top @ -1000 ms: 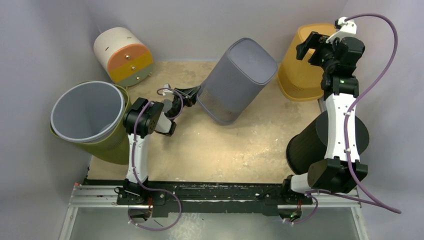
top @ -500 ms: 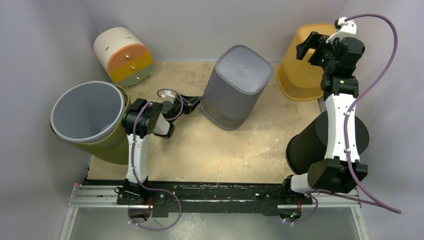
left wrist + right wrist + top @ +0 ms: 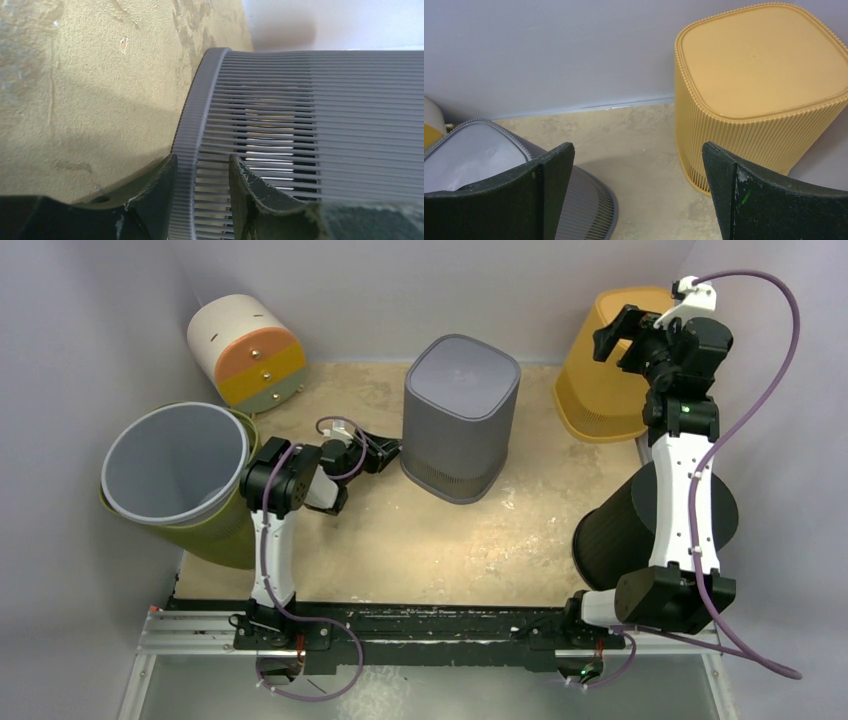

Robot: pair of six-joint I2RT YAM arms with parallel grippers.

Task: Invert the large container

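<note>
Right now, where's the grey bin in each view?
Top: grey bin at centre, upside down.
Left wrist: it fills the right, rim between the left gripper fingertips.
Right wrist: lower left.
Shared: back wall behind it.

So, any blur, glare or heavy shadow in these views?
Top external: even light, sharp, only soft shadows. Left wrist: grey bin fills the right, sharp, shadowing the table beside it. Right wrist: yellow bin crisp, right gripper dark and slightly soft.
</note>
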